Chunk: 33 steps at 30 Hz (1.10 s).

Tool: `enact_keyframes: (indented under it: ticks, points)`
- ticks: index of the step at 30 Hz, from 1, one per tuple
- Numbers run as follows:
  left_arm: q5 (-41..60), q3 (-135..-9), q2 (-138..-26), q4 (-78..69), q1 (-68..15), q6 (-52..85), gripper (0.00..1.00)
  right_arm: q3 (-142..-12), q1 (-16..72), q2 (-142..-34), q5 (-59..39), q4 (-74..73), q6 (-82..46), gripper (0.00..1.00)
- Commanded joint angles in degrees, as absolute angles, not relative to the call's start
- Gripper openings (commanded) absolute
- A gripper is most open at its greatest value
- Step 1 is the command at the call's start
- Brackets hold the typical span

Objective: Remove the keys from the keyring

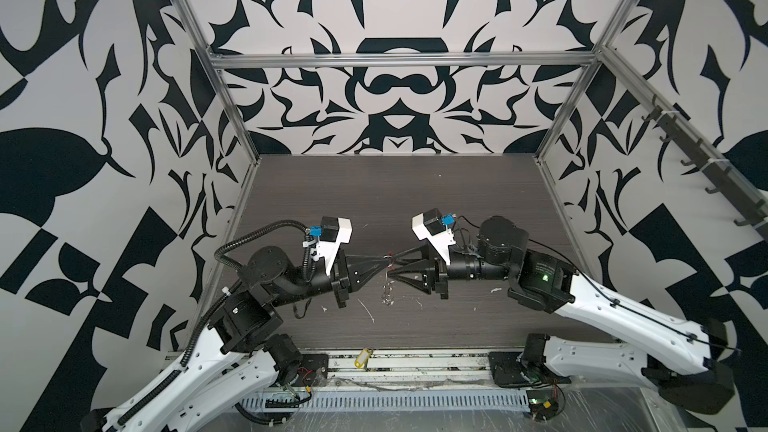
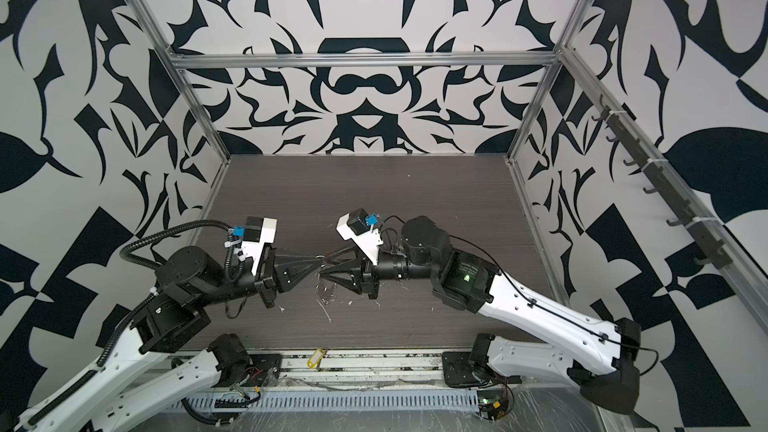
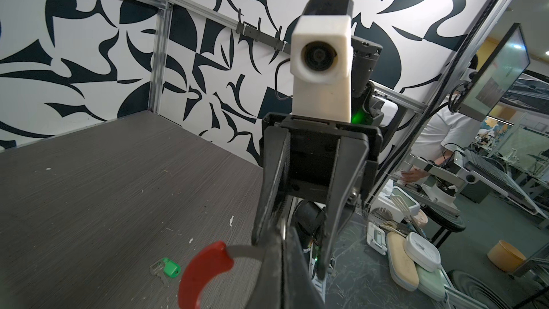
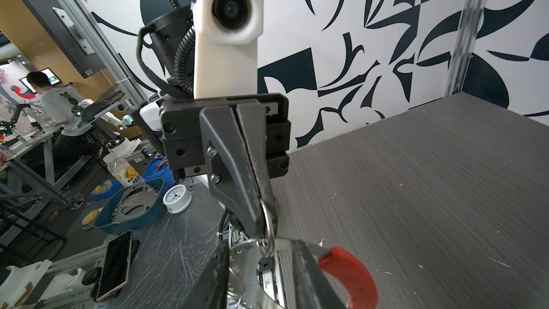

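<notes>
At the front rail (image 1: 415,357), off the table (image 1: 374,193), lies a yellow tag (image 1: 362,357); its key is too small to make out. Farther in, above mid-table, the keyring (image 3: 205,266) is held clear of the surface: a thin grey hoop with a red sleeve (image 4: 347,266) along one arc. Left gripper (image 4: 258,218): fingers pressed together, pinching the grey band. Right gripper (image 1: 392,266): fingers spread, one on each side of the band; contact cannot be told. Green-tag key (image 3: 166,267): flat on the table, off the hoop. Outside the cell, a blue tub (image 4: 130,225) holds chain.
</notes>
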<state>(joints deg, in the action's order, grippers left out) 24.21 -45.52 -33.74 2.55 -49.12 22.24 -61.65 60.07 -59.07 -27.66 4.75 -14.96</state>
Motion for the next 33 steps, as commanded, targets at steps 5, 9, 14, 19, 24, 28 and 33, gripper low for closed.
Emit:
enact_keyframes:
  ticks: [5, 9, 14, 19, 24, 28, 33]
  points:
    - [16.57, -44.13, -30.23, 3.7, -49.04, 22.78, 0.0, -57.96, 59.85, -53.2, -22.0, 6.37, -15.04, 0.48]
    - [9.09, -41.58, -28.44, 5.49, -49.04, 25.33, 0.0, -53.89, 59.85, -51.55, -21.0, 7.59, -16.71, 0.48]
    - [-2.22, -38.91, -28.88, 10.7, -49.04, 30.81, 0.0, -49.84, 59.97, -54.54, -23.48, 10.61, -17.22, 0.44]
    - [-10.26, -37.43, -27.53, 14.4, -49.04, 34.7, 0.0, -46.74, 64.63, -62.67, -21.84, 10.0, -15.58, 0.43]
    - [-20.25, -37.52, -24.25, 19.81, -49.04, 37.18, 0.0, -47.82, 71.14, -74.62, -17.26, 9.3, -12.04, 0.39]
    - [-25.66, -37.22, -24.13, 24.28, -49.0, 40.12, 0.0, -49.57, 74.33, -83.24, -14.46, 8.72, -8.96, 0.39]
    - [-26.07, -37.21, -26.08, 25.77, -49.04, 41.95, 0.0, -51.65, 77.69, -90.64, -10.81, 8.37, -5.64, 0.38]
